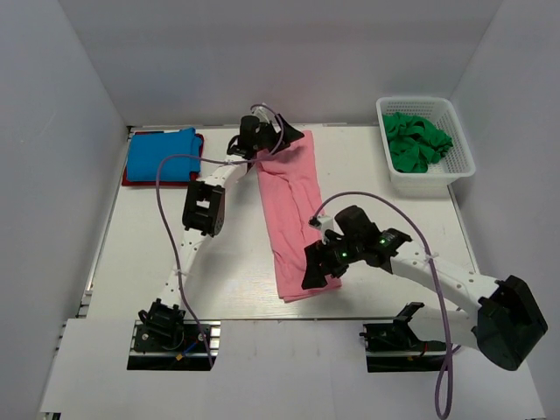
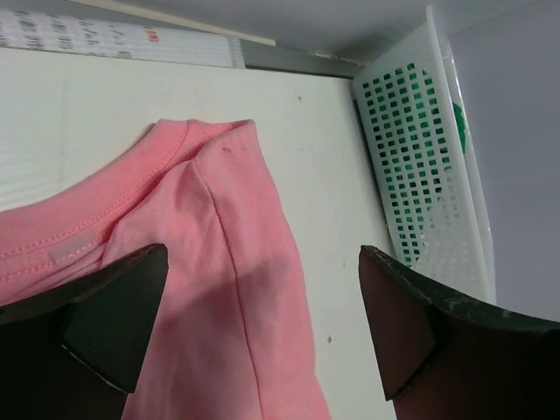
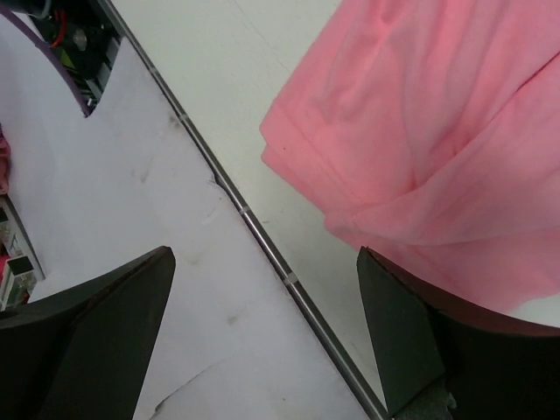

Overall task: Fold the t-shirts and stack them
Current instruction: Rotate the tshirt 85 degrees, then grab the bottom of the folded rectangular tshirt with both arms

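Holding left claw (image 2: pixel 262 332) and right claw (image 3: pixel 262 332) wide open and empty, we judge the pink shirt (image 1: pixel 289 219), left of the basket (image 1: pixel 420 182), soft and limp; we'd pinch its end corners.

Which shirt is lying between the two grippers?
The pink shirt, a long strip mid-table. The blue shirt lies folded on a red one far left; the green shirts are bunched in the basket.
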Motion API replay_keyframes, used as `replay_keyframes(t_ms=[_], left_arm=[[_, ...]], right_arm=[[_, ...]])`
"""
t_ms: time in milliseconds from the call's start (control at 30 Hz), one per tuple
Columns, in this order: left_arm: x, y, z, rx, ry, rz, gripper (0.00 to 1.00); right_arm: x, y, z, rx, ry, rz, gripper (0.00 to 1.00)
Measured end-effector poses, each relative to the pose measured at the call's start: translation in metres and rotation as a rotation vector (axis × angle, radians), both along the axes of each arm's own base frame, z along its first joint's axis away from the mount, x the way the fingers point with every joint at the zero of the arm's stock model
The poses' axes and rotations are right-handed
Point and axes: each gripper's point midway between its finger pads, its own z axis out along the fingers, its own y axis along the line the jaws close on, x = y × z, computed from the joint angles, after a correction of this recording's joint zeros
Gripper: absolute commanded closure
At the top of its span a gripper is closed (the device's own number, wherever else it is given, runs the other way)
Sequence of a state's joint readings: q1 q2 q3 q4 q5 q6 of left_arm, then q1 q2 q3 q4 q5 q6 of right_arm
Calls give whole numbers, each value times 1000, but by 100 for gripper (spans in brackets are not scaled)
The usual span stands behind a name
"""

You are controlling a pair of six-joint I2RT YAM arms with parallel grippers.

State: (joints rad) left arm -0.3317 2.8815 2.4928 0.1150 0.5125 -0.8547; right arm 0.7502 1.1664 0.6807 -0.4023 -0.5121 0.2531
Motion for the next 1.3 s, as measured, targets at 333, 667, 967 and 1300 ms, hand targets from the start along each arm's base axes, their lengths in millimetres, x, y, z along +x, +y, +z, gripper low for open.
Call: replay_keyframes(t_ms=[333,667,967,1300], left_arm=[[-12,-21,33,91,-121,-44,0],[-110,34,298,194,-475,-9,0],[-304,75,198,258,-165,-118,0],[-462,94,50,406,399,-305,0]], right_arm=[[41,-27,10,-103,-172,-288,10],[59,-61,-4,-236,-119,-616,16],[31,-76,-46,-354,7,-583,27],[9,-78,-78,-427,118,-507,83]])
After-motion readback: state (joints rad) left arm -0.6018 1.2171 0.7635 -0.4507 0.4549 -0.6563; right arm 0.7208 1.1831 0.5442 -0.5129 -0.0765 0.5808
